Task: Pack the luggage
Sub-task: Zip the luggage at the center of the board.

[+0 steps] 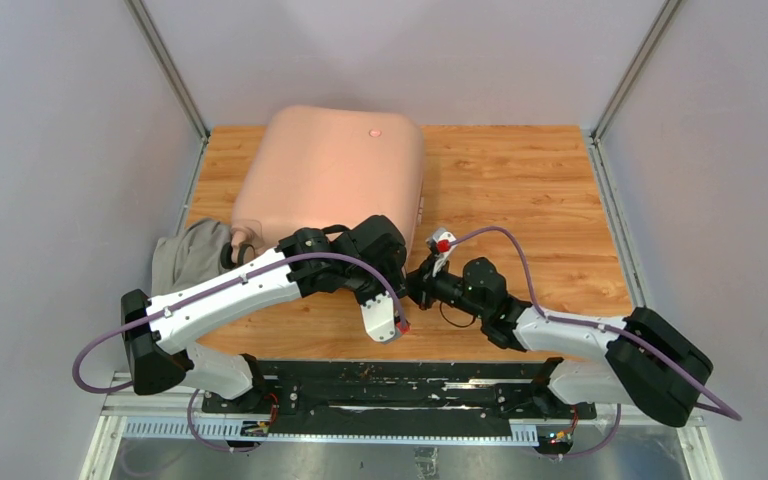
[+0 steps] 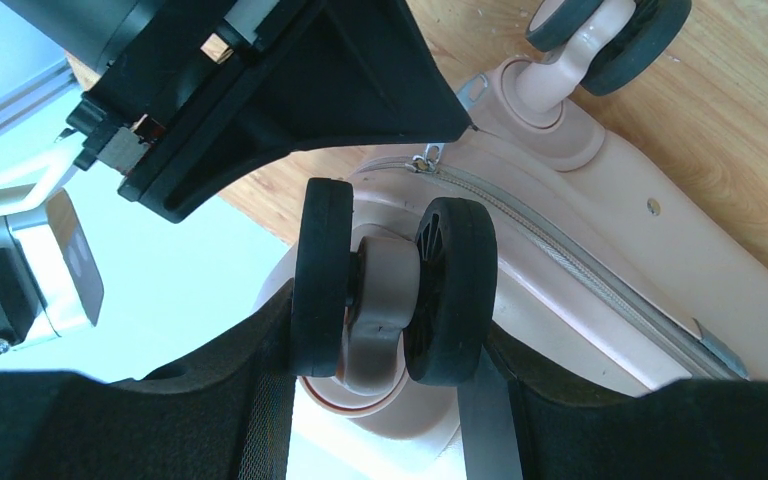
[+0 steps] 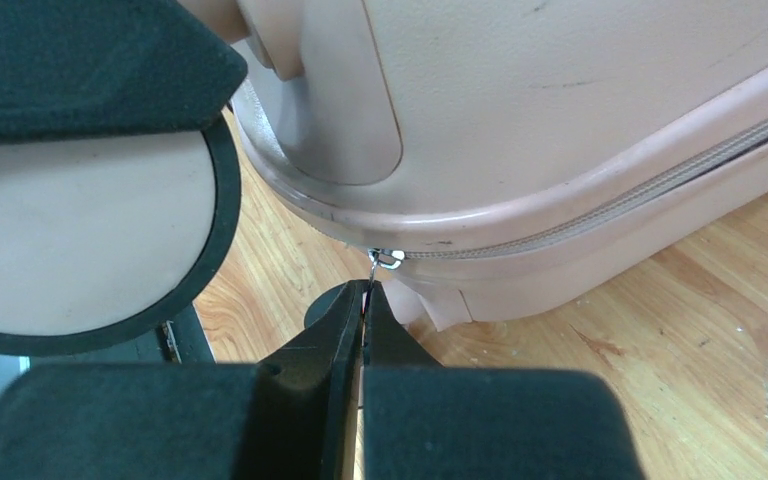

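Left claw (image 2: pixel 395 345) is gripping 1 wheel (image 2: pixel 455 290) of the luggage (image 1: pixel 330 170). 1 black finger presses on each side of the wheel, so the wheel sits snug between the 2 fingers. That wheel has 2 black discs with a pink piece in the middle. It is at the near right corner of the luggage. 1 more wheel (image 2: pixel 610 40) shows at another corner, so 2 wheels can be counted from the left wrist.

Right claw (image 3: pixel 365 300) is pinched tight on the little metal zipper pull (image 3: pixel 378 262). The pull hangs at the same near right corner of the luggage, just beside the gripped wheel. The 2 finger tips squeeze it flat between them.

Only 1 thing here can hold stuff, and that is the luggage. It is pale pink with round corners. It lies flat on the wooden table (image 1: pixel 520 200). Its lid is down, so what is inside cannot be seen. 1 grey zipper (image 3: pixel 610 205) runs along the seam between its 2 halves. The zipper looks done up along the part that shows.

1 grey cloth bundle (image 1: pixel 185 255) lies outside the luggage, right by its near left corner.

Counting it all: 1 luggage, 1 cloth bundle, 1 zipper pull, 2 arms and 2 claws. Both claws are at the same corner of the luggage.
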